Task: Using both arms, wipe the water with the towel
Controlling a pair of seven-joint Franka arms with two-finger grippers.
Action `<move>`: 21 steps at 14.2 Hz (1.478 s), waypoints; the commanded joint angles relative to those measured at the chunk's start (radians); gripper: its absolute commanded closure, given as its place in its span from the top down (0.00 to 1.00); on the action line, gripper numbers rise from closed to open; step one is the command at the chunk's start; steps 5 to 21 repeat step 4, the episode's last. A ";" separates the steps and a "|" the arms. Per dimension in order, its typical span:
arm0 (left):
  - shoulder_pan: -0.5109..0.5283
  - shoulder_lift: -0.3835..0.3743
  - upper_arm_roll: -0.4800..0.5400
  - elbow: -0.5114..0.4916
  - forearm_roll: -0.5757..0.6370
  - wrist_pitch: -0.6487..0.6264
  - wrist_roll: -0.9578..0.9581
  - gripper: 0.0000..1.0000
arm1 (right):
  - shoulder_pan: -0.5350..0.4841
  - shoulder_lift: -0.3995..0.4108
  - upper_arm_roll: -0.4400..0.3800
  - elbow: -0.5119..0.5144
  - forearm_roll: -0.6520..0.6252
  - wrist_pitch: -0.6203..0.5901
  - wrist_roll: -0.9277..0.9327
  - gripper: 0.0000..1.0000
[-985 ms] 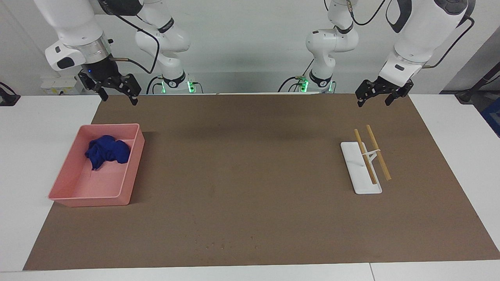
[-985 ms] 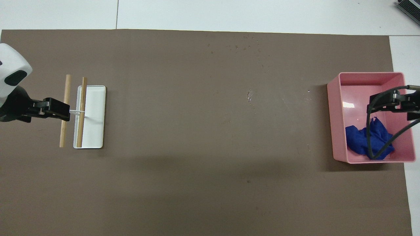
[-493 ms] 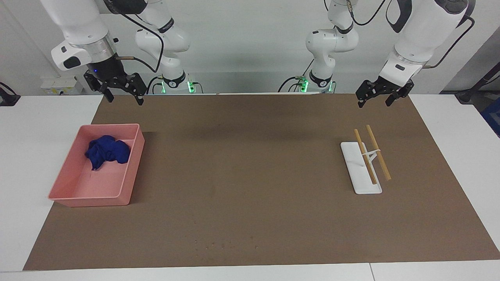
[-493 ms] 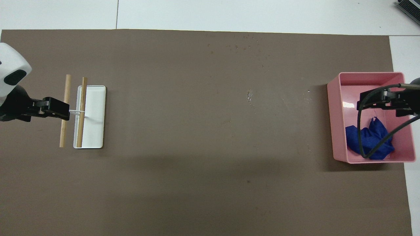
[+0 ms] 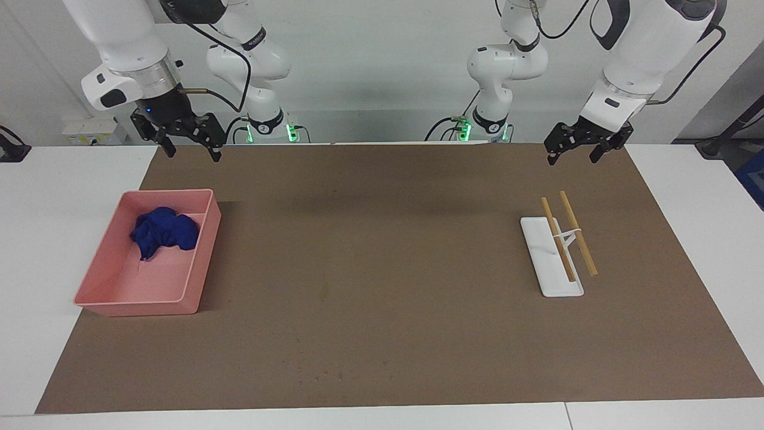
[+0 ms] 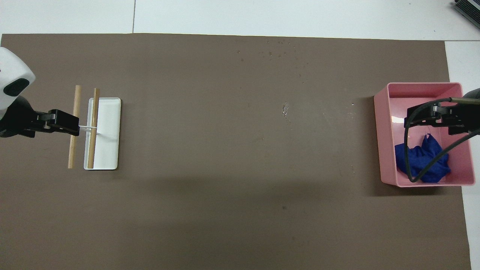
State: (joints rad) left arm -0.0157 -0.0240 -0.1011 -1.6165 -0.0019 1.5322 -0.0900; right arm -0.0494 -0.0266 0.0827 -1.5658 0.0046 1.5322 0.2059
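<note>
Two grippers hang high over the brown mat [image 5: 382,280], about midway front to back, both with fingers spread and holding nothing. The right gripper [image 5: 191,149] is up over the mat at the right arm's end, above the bin; the overhead view sets it over the bin, with its black cable looping across the towel there. The left gripper [image 5: 573,153] hangs over the mat at the left arm's end, above the rack. Next out from the robots, at the right arm's end, stands the pink bin [image 5: 200,263]; the blue towel [image 5: 164,234] lies crumpled inside, in the part of the bin nearest the robots. At the left arm's end sits the white rack [image 5: 540,251], a flat tray with two wooden rods [image 5: 578,233] carried side by side on a thin white support, one rod over the tray and one just off its edge. The middle of the mat carries a few pale flecks [image 6: 285,109]. Farthest from the robots, close to the mat's outer edge and about midway along it, lies the water [image 5: 325,375]: small dark specks scattered apart, well away from towel, bin and rack. No readable writing shows on bin, rack or mat; small round markings on the arm bases are too small to read.
</note>
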 commanded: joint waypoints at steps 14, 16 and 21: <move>0.014 -0.022 -0.005 -0.023 0.019 0.026 0.004 1.00 | -0.006 -0.026 0.005 -0.034 -0.018 0.012 -0.017 0.99; 0.014 -0.022 -0.005 -0.023 0.019 0.026 0.004 1.00 | -0.006 -0.026 0.005 -0.034 -0.018 0.012 -0.017 0.99; 0.014 -0.022 -0.005 -0.023 0.019 0.026 0.004 1.00 | -0.006 -0.026 0.005 -0.034 -0.018 0.012 -0.017 0.99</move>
